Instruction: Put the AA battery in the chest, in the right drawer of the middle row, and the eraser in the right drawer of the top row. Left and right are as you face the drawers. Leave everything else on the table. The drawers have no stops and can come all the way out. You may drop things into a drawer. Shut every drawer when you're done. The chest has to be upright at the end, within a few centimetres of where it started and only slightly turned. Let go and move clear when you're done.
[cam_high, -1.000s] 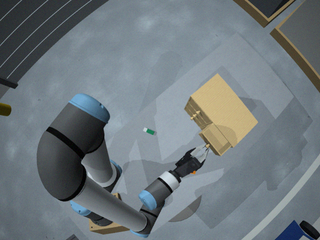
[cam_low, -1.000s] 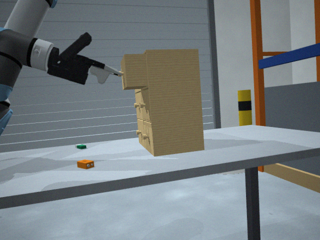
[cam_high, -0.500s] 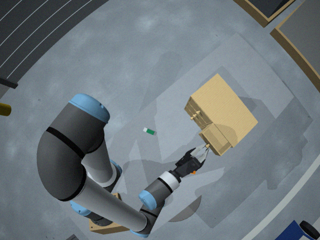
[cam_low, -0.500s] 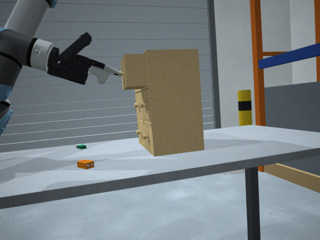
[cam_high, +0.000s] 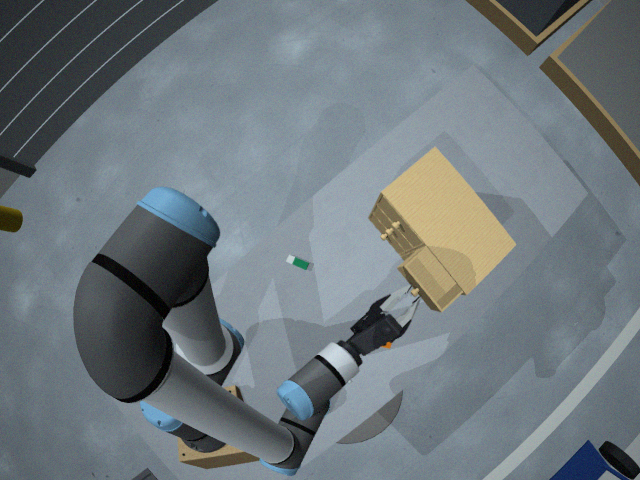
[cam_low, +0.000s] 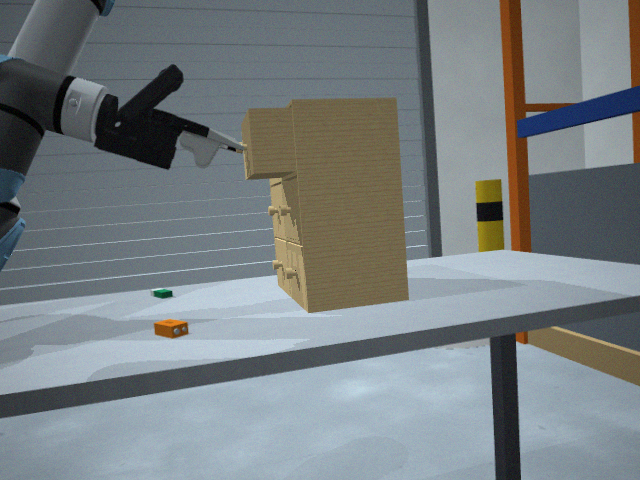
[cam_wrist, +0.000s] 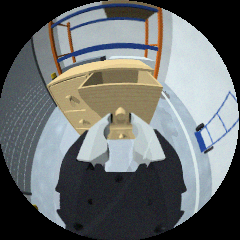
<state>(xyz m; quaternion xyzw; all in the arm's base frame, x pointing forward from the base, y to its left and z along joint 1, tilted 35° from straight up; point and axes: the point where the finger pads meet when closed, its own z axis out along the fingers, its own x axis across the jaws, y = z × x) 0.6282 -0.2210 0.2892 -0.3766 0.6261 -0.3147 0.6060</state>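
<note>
A: So, where does the gripper stand against the wooden chest?

B: In front of it, at the right column; the fingertips straddle the round knob of the top-right drawer, parted a little and, I judge, released rather than clenched; that drawer stands pulled out

A: And the things to be put away?

B: The green-and-white eraser lies on the table in front of the chest, out toward its left side, well apart from it; I can't make out the AA battery anywhere, nor say whether it is already inside; the middle-right drawer looks shut

A: Then what does the coming move turn on?

B: Backing straight away from the chest front so the knob isn't tugged, since the drawer has no stop; after that the eraser should come next, below the tool and to its left as you face the chest; its long axis slants, nearer to the line of the chest front than to its depth, so the fingers should close across that; the orange two-studded block, in front of the chest's right side, stays put
</note>
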